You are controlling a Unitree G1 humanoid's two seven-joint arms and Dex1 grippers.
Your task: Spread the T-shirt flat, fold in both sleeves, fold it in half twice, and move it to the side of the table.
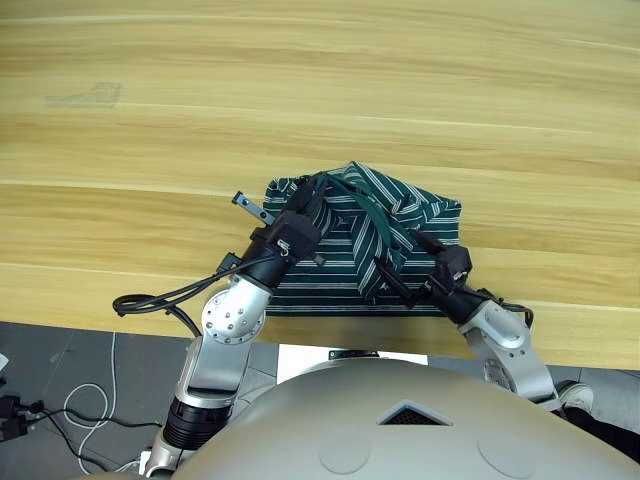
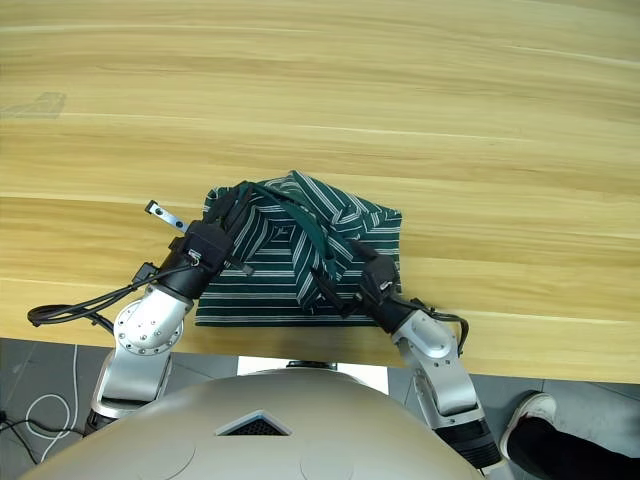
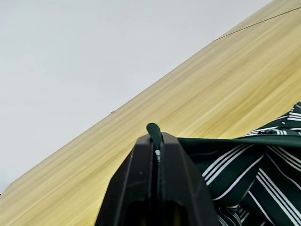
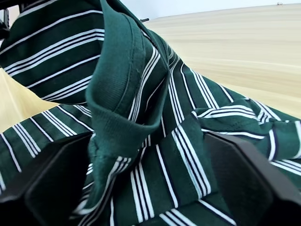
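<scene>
Left tool (image 3: pixel 154 141) pinching striped T-shirt (image 1: pixel 340 260) edge, right tool (image 4: pixel 143 160) spread wide around a fold; pale wooden table (image 1: pixel 320 100), grey floor (image 1: pixel 60 360) nearside.

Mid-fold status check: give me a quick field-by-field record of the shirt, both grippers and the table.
T-shirt: green with white stripes, partly folded and bunched, at the near edge of the table
left gripper: shut on a T-shirt edge, at the shirt's left side
right gripper: open around a cloth fold, just right of the shirt's middle
lifted part: a dark edge raised between the two grippers
table: light wood
</scene>
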